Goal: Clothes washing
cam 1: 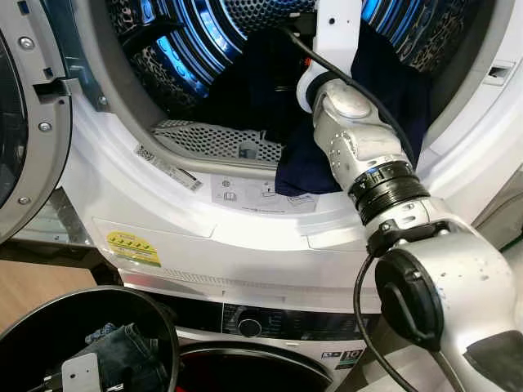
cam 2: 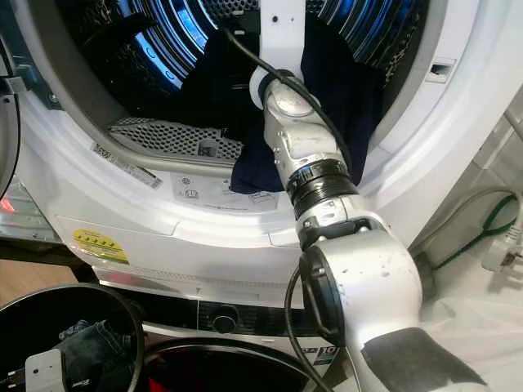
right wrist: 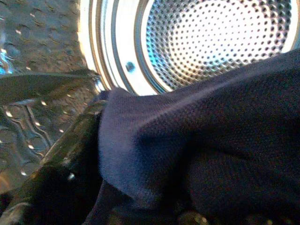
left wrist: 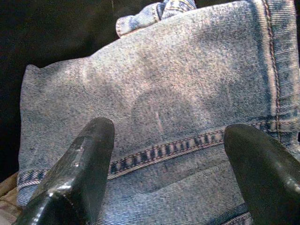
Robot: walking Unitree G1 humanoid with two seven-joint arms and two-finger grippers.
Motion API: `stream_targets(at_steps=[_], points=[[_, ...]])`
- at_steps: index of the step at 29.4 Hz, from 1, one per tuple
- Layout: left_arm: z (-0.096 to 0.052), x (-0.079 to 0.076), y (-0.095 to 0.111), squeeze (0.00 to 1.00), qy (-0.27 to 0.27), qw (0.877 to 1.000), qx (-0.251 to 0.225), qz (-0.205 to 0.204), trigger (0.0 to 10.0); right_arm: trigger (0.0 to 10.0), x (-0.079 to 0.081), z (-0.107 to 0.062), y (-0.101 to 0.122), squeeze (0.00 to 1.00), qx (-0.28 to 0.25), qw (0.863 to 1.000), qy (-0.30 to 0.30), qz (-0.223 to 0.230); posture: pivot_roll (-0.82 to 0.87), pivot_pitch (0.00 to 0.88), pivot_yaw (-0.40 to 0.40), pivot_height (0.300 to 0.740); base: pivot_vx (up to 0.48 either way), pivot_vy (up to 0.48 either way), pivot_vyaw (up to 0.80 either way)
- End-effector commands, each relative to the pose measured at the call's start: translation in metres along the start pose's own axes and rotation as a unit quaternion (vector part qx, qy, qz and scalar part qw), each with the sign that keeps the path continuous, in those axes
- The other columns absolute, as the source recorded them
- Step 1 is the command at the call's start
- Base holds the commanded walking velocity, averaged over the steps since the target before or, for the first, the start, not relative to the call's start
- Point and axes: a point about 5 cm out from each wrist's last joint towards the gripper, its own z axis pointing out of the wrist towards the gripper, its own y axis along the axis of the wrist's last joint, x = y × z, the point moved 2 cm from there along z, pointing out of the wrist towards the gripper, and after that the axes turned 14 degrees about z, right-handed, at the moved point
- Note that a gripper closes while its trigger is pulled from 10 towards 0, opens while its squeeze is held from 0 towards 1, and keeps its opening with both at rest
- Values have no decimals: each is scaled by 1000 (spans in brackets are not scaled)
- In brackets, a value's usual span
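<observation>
White laundry machines stacked one on the other fill the head views: the upper white front-loading machine [cam 1: 245,237] has its round door [cam 1: 24,122] swung open to the left, and its perforated steel drum [cam 1: 188,41] glows blue inside. The silver right arm [cam 1: 368,163] reaches from the near right over the door rim and deep into the drum, with a dark navy knit garment [cam 1: 310,163] draped around its wrist and hanging over the near lip, likely because the cloth is being carried in or out. At the near left sits a round black basket [cam 1: 155,310] holding faded blue denim jeans [cam 1: 122,343], placed beside the machines as the supply of laundry.

From the left wrist, the left gripper [left wrist: 176,154] hovers just above the jeans with its 2 black fingers [left wrist: 84,159] spread wide on either side of a stitched seam, touching nothing that can be made out; the pose suits a coming grab.

From the right wrist, the right gripper [right wrist: 154,197] sits inside the drum facing the perforated rear wall [right wrist: 215,42]. The navy garment covers most of it, 1 black finger [right wrist: 65,154] showing beside the fabric, which folds tightly against it. It appears pinched on the cloth.
</observation>
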Motion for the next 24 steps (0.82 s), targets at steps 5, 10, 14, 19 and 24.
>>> stream_targets(at_steps=[5, 10, 14, 19, 24], points=[[-1, 0, -7, 0, 0, 1000, 16, 3, 10000, 10000, 7, -8, -6, 0, 9, 1000, 24, -2, 57, 0, -60, 740, 0, 0, 0], [-1, 1, -9, 0, 0, 1000, 19, 4, 10000, 10000, 12, -25, 8, 0, -14, 999, 46, 0, 48, 0, -57, 740, 0, 0, 0], [-1, -1, -11, 0, -1, 1000, 22, 7, 10000, 10000, 16, -42, 19, 0, -39, 997, 67, 11, 47, 0, -58, 740, 0, 0, 0], [-2, -3, -12, 0, -4, 1000, 23, 7, 10000, 10000, 19, -65, 6, 0, -15, 994, 104, 4, 44, 0, -61, 740, 0, 0, 0], [-2, -2, -14, 0, -2, 1000, 26, 6, 10000, 10000, 13, -92, -7, 0, 24, 992, 125, -7, 43, 0, -63, 740, 0, 0, 0]])
